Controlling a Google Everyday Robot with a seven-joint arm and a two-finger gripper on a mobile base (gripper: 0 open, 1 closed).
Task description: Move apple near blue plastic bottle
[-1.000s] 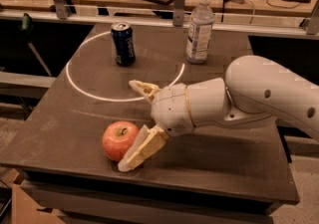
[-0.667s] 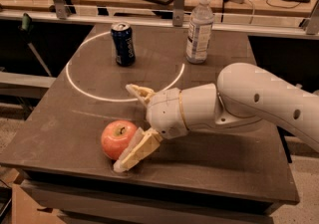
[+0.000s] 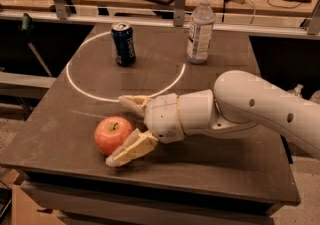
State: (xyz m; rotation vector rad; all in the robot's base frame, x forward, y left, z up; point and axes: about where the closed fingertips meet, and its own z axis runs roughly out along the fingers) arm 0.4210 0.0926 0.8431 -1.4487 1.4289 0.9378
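The red-orange apple (image 3: 112,134) sits on the dark table (image 3: 215,169) near its front left. My gripper (image 3: 121,130) is open, reaching from the right at table height. Its near fingertip (image 3: 117,158) lies in front of the apple and its far fingertip (image 3: 126,101) lies behind it, so the apple sits between the fingers. I cannot tell whether the fingers touch it. The blue plastic bottle (image 3: 200,30), clear with a white cap, stands upright at the back of the table, right of centre.
A dark blue soda can (image 3: 123,44) stands at the back left, inside a white circle (image 3: 80,86) marked on the table. A rail and a cluttered desk run behind the table. The table's front edge is just below the apple.
My gripper has moved left toward the apple, so the fingers now reach around it. The apple has moved slightly left and back; the can and bottle have not moved.
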